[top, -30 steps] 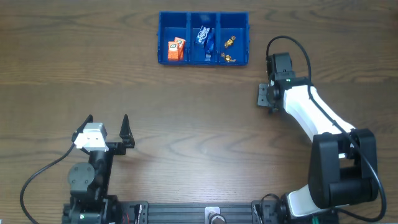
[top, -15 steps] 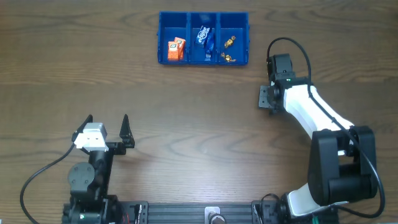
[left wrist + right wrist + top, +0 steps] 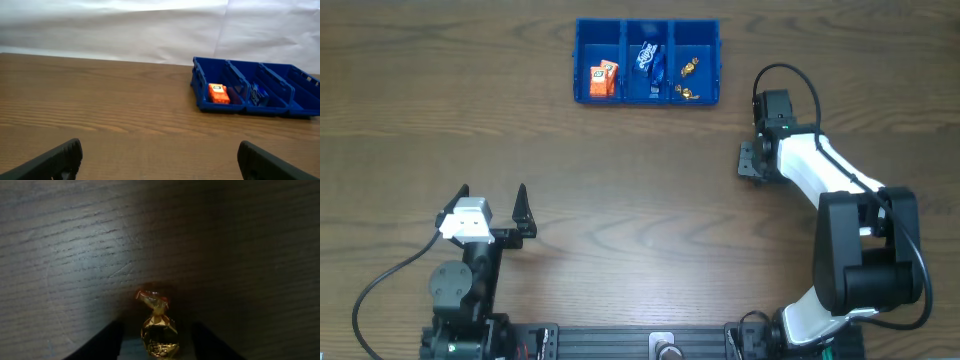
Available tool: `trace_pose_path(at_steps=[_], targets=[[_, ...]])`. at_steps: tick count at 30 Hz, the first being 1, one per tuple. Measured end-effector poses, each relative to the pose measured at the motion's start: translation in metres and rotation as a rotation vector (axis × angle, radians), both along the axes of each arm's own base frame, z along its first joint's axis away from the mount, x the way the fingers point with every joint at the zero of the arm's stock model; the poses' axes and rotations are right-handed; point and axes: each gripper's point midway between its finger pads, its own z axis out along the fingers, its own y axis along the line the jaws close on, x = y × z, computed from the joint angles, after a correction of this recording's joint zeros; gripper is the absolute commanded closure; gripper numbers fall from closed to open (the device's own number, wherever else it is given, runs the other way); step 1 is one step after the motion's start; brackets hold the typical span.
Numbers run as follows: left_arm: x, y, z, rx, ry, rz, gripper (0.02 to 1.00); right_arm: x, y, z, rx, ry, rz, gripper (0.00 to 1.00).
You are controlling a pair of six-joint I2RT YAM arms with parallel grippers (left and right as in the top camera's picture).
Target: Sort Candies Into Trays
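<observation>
A gold-wrapped candy (image 3: 158, 330) lies on the wooden table between the fingers of my right gripper (image 3: 158, 347), which is lowered onto the table right of the middle (image 3: 752, 160). Its fingers stand open on either side of the candy with small gaps. The blue three-compartment tray (image 3: 582, 60) sits at the far centre, holding two orange candies (image 3: 604, 80) in the left bin, blue candies (image 3: 647, 58) in the middle and gold candies (image 3: 688, 70) in the right. My left gripper (image 3: 492, 205) rests open near the front left, holding nothing.
From the left wrist, the tray (image 3: 200, 85) with the orange candies (image 3: 218, 93) stands far ahead across bare wood. A white backdrop rises behind the table's far edge.
The right arm has shifted slightly toward the front over the table. The left arm has stayed still.
</observation>
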Motion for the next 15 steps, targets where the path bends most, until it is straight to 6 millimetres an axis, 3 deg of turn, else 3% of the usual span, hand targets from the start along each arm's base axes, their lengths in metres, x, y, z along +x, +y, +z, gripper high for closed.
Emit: trace_pose_path(at_steps=[3,15], targets=[[0.0000,0.0000,0.0000,0.000,0.000,0.000,0.020,0.0000,0.0007,-0.0002,0.006,0.000,-0.003,0.684],[0.0000,0.0000,-0.0001,0.000,0.000,0.000,0.020,0.0034,-0.0013,0.0004,0.016,-0.013,-0.013,0.807]])
